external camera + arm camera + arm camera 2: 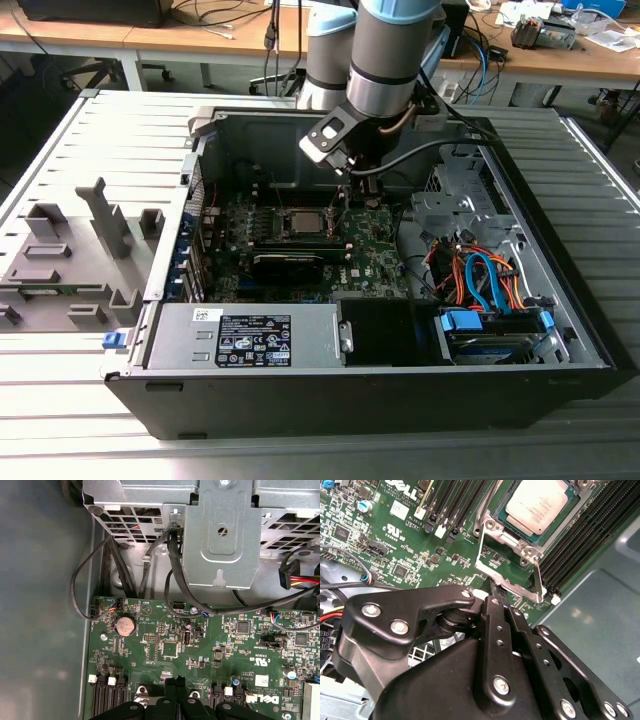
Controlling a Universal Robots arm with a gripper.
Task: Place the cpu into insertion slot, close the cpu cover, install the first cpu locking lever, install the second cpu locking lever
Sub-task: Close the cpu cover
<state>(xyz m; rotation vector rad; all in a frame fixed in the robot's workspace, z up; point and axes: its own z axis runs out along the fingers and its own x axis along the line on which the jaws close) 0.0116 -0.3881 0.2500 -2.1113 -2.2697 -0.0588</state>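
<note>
Open computer case lies on the slatted grey table, arm reaching in from 12 o'clock. In the exterior view the pincer hangs over the green board, w/ the cpu just beside it at approx 9 o'clock and the power supply box at 6 o'clock of the cpu. Orange and blue cables bunch at 4 o'clock of the pincer. Grey plastic holders stand on the table at 9 o'clock of the case.

In the second wrist view the cpu is seated flat in its socket, silver top up, black memory slots alongside. The cpu cover is not down on it: the frame stands swung open btwn chip and pincer, board visible thru its window. Pincer is narrow, fingers drawn together w/ nothing seen btwn them, tips right at the cover's free edge; touching or not, can't tell.

In the first wrist view the pincer has its tips together over the board, coin battery and metal drive cage beyond
</note>
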